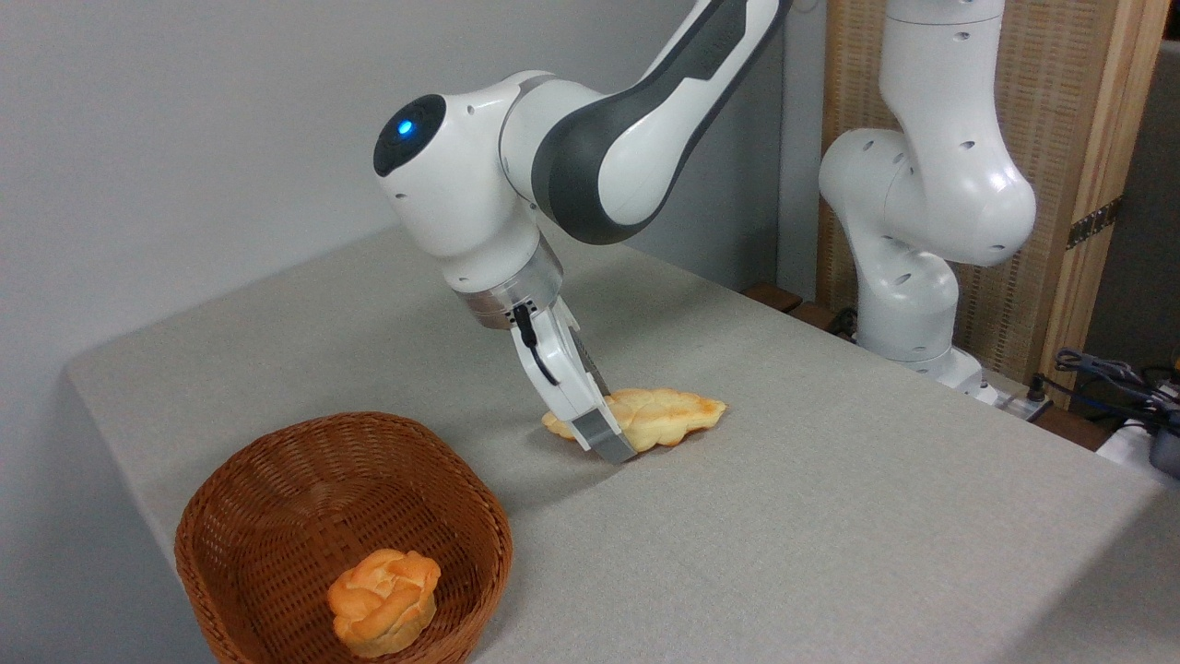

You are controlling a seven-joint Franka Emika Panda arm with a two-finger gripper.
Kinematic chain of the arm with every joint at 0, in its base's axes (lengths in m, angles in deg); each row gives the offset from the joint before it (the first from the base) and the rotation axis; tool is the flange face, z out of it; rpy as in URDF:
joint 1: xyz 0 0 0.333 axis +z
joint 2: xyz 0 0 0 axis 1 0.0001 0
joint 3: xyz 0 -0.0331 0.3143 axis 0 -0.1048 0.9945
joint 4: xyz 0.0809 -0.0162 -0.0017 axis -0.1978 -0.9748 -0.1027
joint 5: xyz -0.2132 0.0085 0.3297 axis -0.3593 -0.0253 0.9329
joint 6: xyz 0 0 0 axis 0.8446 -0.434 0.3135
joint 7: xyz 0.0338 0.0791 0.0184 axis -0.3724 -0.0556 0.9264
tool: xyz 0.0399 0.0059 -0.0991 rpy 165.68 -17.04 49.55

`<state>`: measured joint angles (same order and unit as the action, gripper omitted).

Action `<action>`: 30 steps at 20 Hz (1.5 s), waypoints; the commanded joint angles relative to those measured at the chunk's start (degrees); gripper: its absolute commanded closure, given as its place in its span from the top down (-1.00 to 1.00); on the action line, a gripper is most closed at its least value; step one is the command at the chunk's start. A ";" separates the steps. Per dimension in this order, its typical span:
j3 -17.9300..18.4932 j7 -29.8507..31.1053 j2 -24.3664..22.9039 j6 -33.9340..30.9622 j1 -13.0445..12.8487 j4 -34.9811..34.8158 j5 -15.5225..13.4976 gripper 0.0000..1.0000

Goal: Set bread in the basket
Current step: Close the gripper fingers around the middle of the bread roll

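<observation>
Bread [659, 415]: flat on the counter [830, 516], well right of the basket [277, 480]. My end effector [608, 441]: tilted, tips down at the loaf's near left part, one finger [604, 433] in front; whether I grip it, I cannot tell. Basket: holds a round bun [385, 599]

table [830, 516]: grey cloth | on it: bread [659, 415], basket [277, 461]

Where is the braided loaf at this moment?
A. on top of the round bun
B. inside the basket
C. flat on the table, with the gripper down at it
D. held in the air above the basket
C: the braided loaf lies on the table, the gripper down at its near side, well apart from the basket.
</observation>
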<state>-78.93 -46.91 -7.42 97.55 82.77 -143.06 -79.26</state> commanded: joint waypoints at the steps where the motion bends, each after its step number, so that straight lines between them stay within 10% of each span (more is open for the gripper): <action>1: 0.52 -0.75 -0.97 -1.74 -0.43 -0.70 0.96 0.82; 4: 0.61 -0.67 -1.06 -1.65 -0.43 -0.70 1.13 -0.21; 6: 0.61 -0.67 -0.97 -1.65 -0.43 -0.70 1.13 -0.38; 30: 1.40 -0.14 -1.50 -2.62 0.01 3.52 1.04 -0.35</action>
<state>-78.05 -46.91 -8.39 97.51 82.96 -140.76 -78.99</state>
